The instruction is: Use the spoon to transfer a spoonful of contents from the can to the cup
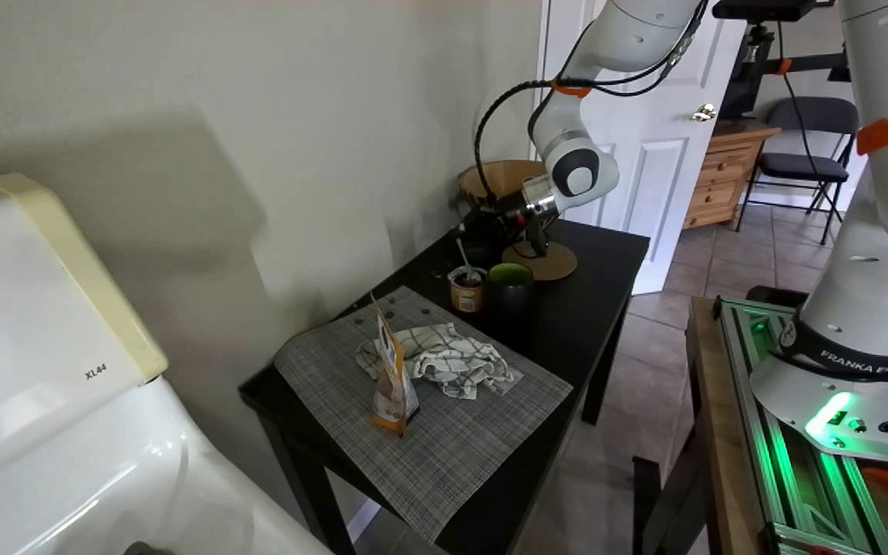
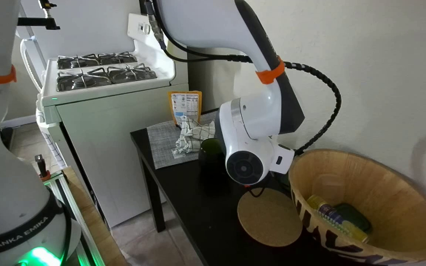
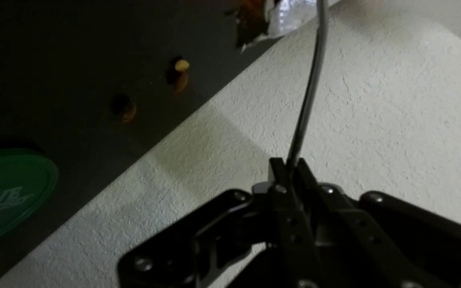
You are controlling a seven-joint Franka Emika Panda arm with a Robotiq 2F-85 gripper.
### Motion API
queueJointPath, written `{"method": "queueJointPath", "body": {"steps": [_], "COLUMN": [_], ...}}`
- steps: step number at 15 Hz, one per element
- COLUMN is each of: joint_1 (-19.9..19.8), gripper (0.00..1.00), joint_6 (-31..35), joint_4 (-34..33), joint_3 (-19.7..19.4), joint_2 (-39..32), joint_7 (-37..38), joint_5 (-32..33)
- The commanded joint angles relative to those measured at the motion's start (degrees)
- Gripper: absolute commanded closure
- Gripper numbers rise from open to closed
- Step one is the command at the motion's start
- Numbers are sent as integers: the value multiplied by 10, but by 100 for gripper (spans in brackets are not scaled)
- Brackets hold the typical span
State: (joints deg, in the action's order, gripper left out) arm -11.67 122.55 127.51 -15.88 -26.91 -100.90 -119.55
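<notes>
The can (image 1: pixel 466 293), small with an orange-brown label, stands open on the dark table, and its torn foil shows at the top of the wrist view (image 3: pixel 294 18). The spoon (image 1: pixel 465 256) leans in the can; its bowl is hidden inside. My gripper (image 3: pixel 288 163) is shut on the spoon's handle (image 3: pixel 310 88), above and behind the can in an exterior view (image 1: pixel 462 230). The cup (image 1: pixel 511 291), dark with a green inside, stands upright right beside the can. It also shows in an exterior view (image 2: pixel 212 157), where the arm hides the can and gripper.
A green lid (image 3: pixel 10 196) and loose nuts (image 3: pixel 181 66) lie near the wall. A round cork mat (image 2: pixel 270 218) and wooden basket (image 2: pixel 383 192) are at one table end. A checked towel (image 1: pixel 452 358) and upright pouch (image 1: pixel 394 378) sit on the grey placemat (image 1: pixel 444 455).
</notes>
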Motion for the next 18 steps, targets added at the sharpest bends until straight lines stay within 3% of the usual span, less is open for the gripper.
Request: {"method": "queueJointPath", "body": {"steps": [1, 18], "joint_1": [-11, -56], "gripper": [98, 98], "joint_6": [-35, -170], "joint_4": [2, 3], "joint_3": [-8, -28], "joint_2": [-7, -12], "joint_7": [11, -6], "joint_5": [32, 88]}}
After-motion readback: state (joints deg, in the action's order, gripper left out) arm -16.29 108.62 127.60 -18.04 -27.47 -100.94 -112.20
